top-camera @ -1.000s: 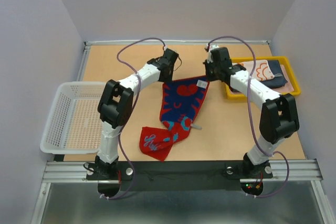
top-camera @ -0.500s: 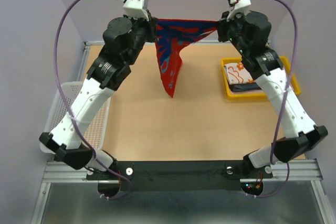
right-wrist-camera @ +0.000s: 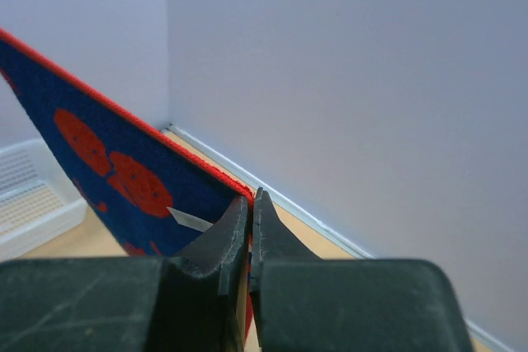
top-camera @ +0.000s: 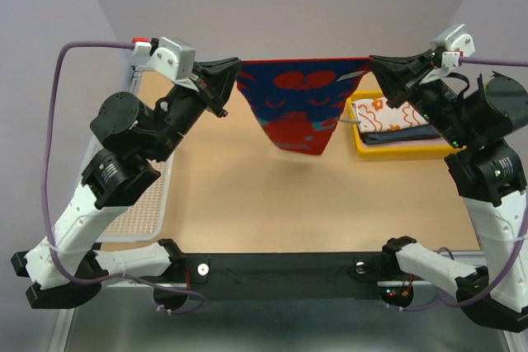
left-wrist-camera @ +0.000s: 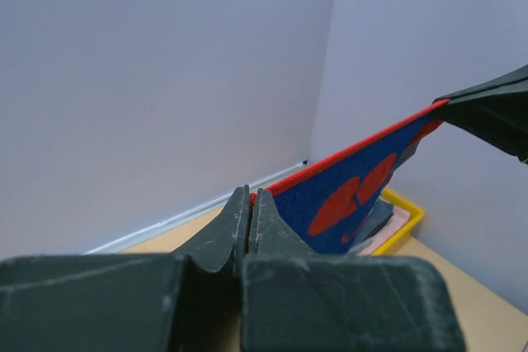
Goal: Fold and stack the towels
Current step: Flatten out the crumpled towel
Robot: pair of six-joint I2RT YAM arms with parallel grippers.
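left claw point(top-camera: 233, 82) and right claw point(top-camera: 374, 63) are both clamped tight on the red-and-blue towel point(top-camera: 299, 103), one top corner each. The towel hangs in the air above the desk point(top-camera: 280, 204). Its top edge is pulled taut between the claws, the lower part hangs to a broad, blunt edge, and the blue side with red patches faces the top camera. The yellow tray point(top-camera: 408, 148) at right holds the orange patterned towel point(top-camera: 386, 113) with a dark navy towel point(top-camera: 400, 133). The white basket point(top-camera: 155, 204) at left is partly hidden by the left arm.
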